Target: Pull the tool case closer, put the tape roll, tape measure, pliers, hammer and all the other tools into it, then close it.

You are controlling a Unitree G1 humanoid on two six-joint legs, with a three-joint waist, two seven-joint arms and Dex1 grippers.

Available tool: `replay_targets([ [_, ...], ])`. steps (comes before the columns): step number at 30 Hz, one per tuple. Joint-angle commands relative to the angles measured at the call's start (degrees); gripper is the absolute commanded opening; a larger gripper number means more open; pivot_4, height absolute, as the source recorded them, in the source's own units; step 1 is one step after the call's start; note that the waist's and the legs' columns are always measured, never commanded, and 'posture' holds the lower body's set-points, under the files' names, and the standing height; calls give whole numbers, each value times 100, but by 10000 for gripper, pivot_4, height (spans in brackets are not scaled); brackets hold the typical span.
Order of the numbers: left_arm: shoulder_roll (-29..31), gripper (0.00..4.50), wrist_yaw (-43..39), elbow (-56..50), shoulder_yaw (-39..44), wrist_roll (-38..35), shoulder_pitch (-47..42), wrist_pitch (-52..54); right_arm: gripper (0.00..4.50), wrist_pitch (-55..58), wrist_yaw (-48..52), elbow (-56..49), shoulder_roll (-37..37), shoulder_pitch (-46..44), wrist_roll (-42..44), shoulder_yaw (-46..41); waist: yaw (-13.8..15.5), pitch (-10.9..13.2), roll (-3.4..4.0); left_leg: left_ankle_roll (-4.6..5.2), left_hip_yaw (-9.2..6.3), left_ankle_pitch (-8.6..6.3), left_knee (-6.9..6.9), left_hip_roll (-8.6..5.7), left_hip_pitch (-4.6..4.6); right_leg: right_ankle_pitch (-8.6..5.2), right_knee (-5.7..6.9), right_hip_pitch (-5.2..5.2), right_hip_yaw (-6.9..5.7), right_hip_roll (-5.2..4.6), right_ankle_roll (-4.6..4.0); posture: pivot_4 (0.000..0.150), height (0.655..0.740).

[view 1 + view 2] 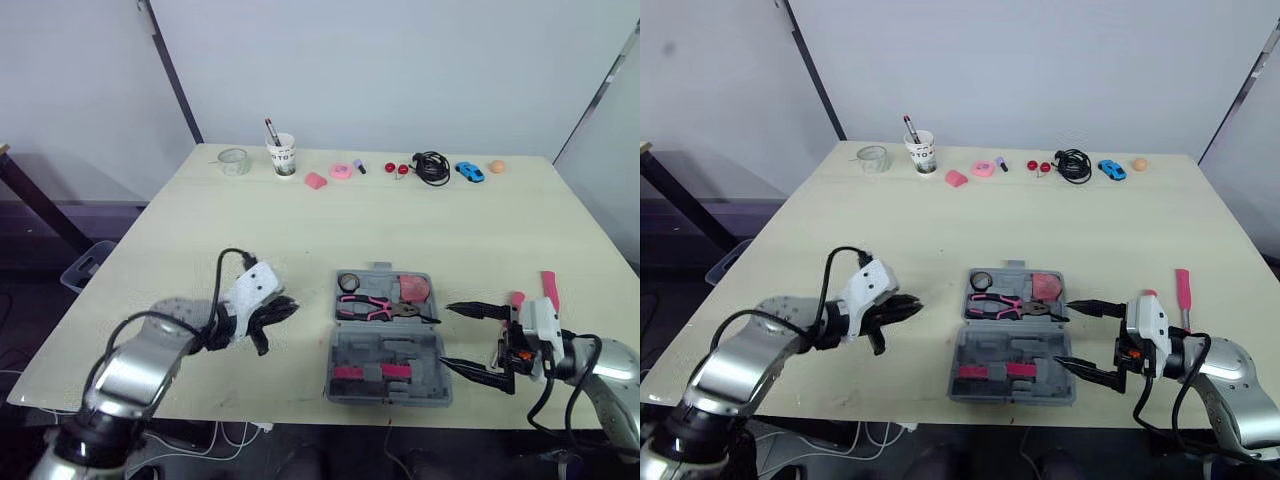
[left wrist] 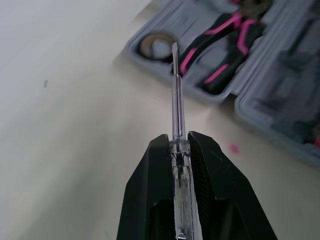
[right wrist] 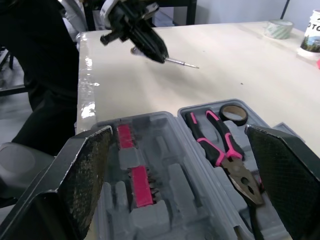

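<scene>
A pale wooden table [image 1: 300, 230] stands in front of a plain white wall [image 1: 400, 60]. A row of small items runs along its far edge. From the robot's left to its right they are: a clear round object [image 1: 233, 160], a white paper cup [image 1: 285, 156] with a pen [image 1: 270, 130] standing in it, a pink wedge [image 1: 315, 181], two small red pieces [image 1: 390, 167], a coiled black cable [image 1: 431, 167], a blue toy car [image 1: 469, 171] and a small orange ball [image 1: 497, 166]. A grey bin [image 1: 88, 265] sits on the floor off the table's left side. A dark pole [image 1: 170, 70] slants across the wall.

Soft, even light, faint shadows; glare streaks the table [image 3: 86, 75] edge (left wrist background blurred).
</scene>
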Motion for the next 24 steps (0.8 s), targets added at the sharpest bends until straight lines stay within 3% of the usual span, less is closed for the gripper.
replay_targets([
  [1, -19, 341, -708, 274, -592, 2, -777, -105, 45000, -123, 9, -11, -70, 20, 49, -243, -9, 0, 0, 0, 1, 0, 0, -2, -3, 0, -4, 1, -1, 1, 1, 1500, 7400],
  [15, -865, 341, -1851, 1457, -2392, 719, -2534, -96, 45000, -163, -246, -189, -55, 324, -19, -491, -11, 1, 1, 1, -2, 0, -1, -1, -10, 13, -14, 1, 6, 18, 26, 1500, 7400],
  [24, -1520, 341, -1737, 2050, -3111, 1533, -2981, -267, 45000, -234, -409, -250, -22, 415, -85, -505, -12, 0, 2, 2, -4, 1, 0, -1, -10, 13, -15, 1, 7, 18, 27, 1500, 7400],
])
